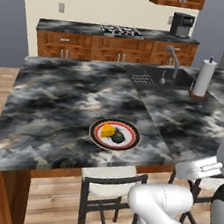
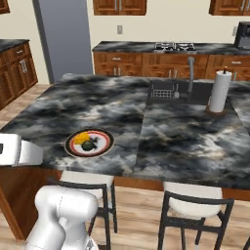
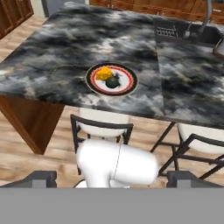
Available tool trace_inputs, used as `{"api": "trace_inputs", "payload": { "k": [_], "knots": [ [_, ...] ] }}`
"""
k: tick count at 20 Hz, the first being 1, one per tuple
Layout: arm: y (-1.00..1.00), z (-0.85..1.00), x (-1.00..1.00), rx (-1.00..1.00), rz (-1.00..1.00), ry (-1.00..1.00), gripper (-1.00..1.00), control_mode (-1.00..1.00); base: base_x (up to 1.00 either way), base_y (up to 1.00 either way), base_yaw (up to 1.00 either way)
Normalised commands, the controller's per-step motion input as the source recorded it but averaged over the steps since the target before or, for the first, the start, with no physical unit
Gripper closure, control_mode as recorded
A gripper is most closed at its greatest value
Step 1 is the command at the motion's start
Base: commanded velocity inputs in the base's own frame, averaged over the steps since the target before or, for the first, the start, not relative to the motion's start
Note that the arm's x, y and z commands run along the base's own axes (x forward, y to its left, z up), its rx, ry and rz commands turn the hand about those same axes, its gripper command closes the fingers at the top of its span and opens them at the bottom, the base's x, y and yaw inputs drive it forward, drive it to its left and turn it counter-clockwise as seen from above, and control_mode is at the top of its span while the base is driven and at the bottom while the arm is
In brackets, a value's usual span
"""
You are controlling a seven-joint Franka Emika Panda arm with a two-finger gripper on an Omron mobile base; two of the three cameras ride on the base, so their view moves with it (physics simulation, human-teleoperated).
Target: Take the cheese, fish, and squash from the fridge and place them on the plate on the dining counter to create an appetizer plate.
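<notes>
Looking down on the plate (image 3: 111, 79) near the front edge of the dining counter (image 3: 65, 48), my jaws spread wide and gripping nothing.
One round plate, white centre, red ring, dark rim, carries one yellow-orange cheese (image 3: 104, 73) wedge touching one dark green, almost black squash (image 3: 113, 82) lump. Two stools (image 3: 101, 127) stand below that front edge; one paper towel roll (image 1: 204, 77) stands by the sink (image 1: 162, 76).
</notes>
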Motion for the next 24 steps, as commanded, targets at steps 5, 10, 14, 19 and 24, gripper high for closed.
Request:
{"api": "trace_inputs", "payload": {
  "k": [5, 10, 14, 19, 24],
  "knots": [
    [0.0, 0.0, 0.0, 0.0, 0.0, 0.0, -1.0, 1.0, -0.33, -1.0, -0.15],
    [0.0, 0.0, 0.0, 0.0, 0.0, 0.0, -1.0, 1.0, -0.04, -1.0, -0.19],
    [0.0, 0.0, 0.0, 0.0, 0.0, 0.0, -1.0, 1.0, 0.0, -1.0, -0.2],
    [0.0, 0.0, 0.0, 0.0, 0.0, 0.0, -1.0, 1.0, 0.0, -1.0, -0.19],
    [0.0, 0.0, 0.0, 0.0, 0.0, 0.0, -1.0, 1.0, -0.01, -1.0, -0.16]
  ]
}}
